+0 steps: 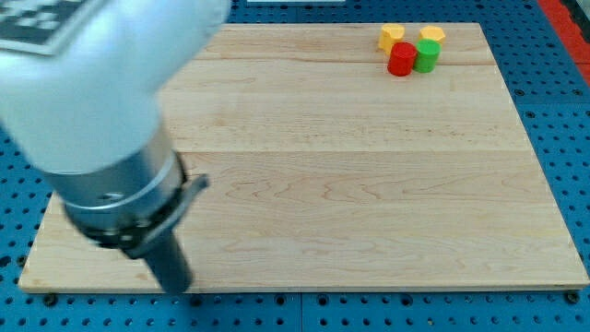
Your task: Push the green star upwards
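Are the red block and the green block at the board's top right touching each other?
Touching. The camera view shows the red block and the green block side by side with no wood visible between them. My tip is far off, at the view's bottom left.

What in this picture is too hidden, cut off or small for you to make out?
- Block shapes: the green block, red block and two yellow blocks at the view's top right are too small; no star can be confirmed.
- My tip: blurred near the board's bottom left edge, far from the blocks.
- Board's upper left: covered by the arm.
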Robot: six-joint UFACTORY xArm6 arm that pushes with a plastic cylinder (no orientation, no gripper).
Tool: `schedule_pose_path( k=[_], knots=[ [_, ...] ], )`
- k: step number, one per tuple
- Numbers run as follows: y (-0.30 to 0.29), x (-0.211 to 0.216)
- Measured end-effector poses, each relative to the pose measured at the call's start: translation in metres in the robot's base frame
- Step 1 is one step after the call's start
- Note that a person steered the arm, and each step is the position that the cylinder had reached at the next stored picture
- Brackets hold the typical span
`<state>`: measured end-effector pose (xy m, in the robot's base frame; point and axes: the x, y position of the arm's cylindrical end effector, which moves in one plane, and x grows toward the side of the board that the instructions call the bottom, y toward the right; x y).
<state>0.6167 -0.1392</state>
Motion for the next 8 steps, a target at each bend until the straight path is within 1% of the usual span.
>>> schedule_pose_path(
  k=[2,3,7,8],
  knots=[
    [-0.058,-0.034],
    [-0.074,-0.056],
    [-0.095,-0.183],
    [-0.083,-0.214]
  ],
)
